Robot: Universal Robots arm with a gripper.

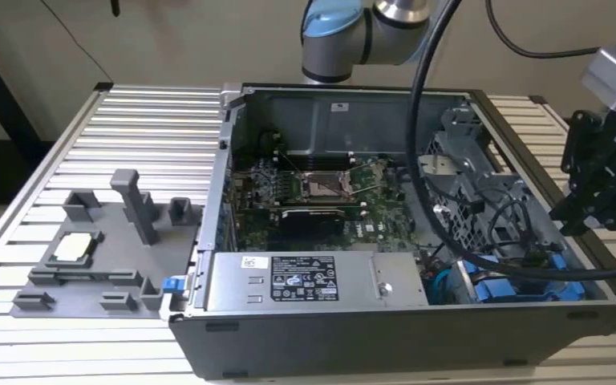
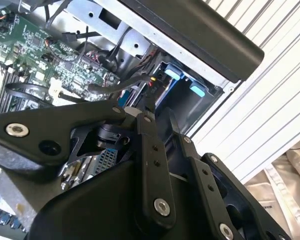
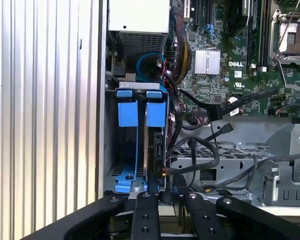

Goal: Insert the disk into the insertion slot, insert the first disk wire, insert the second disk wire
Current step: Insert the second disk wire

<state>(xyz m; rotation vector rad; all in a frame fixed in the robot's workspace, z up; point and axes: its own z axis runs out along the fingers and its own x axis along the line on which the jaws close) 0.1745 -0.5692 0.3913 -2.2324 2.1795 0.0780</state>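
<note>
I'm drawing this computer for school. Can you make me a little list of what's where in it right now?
Table: slatted metal table with the open computer case on it
Gripper: the gripper is close to the open end of the insertion slot
Disk: the disk looks pushed into the slot, seen edge-on
Wires: black wires lie loose over the perforated cage
Beside the case: grey parts tray, at the exterior view's left

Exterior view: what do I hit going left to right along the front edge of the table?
Grey fixture plate → labelled power-supply box → blue-edged insertion slot → gripper, hanging above the case's right wall.
</note>
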